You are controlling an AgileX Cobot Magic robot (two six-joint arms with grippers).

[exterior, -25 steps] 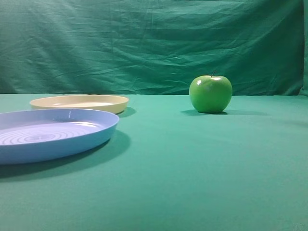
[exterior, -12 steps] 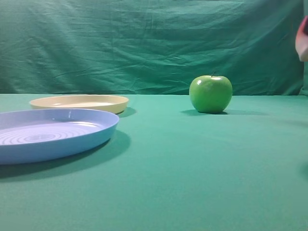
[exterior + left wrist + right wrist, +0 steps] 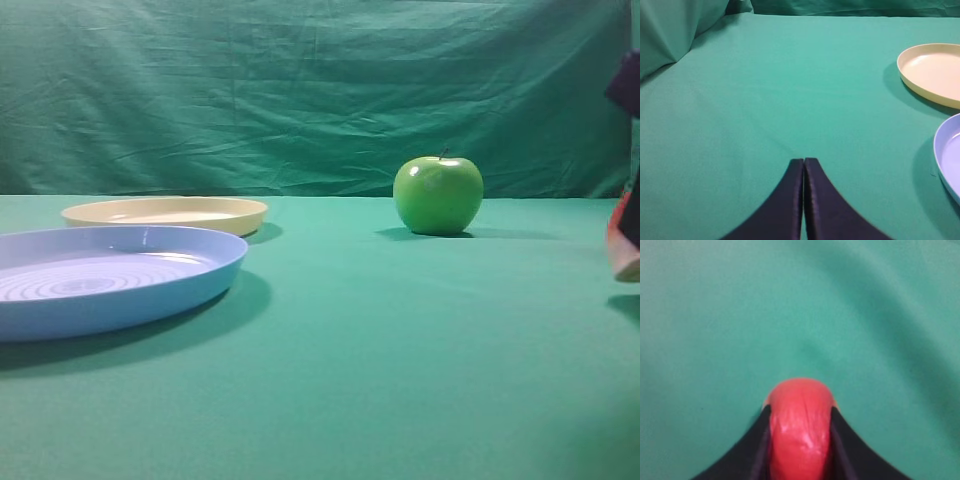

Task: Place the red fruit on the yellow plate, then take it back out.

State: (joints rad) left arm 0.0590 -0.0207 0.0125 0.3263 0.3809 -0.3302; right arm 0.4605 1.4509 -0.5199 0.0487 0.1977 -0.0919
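Red fruit sits clamped in the right hand above green cloth.

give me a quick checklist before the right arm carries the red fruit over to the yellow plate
1. Red fruit held between the right gripper fingers: ok.
2. Yellow plate empty, ready to receive: ok.
3. Green apple stands between fruit and plate in the exterior view, so the path may need to go over or round it: cannot tell.
4. Blue plate lies beside the yellow one, a possible wrong target: ok, apart.
5. Left gripper shut, empty, off both plates: ok.
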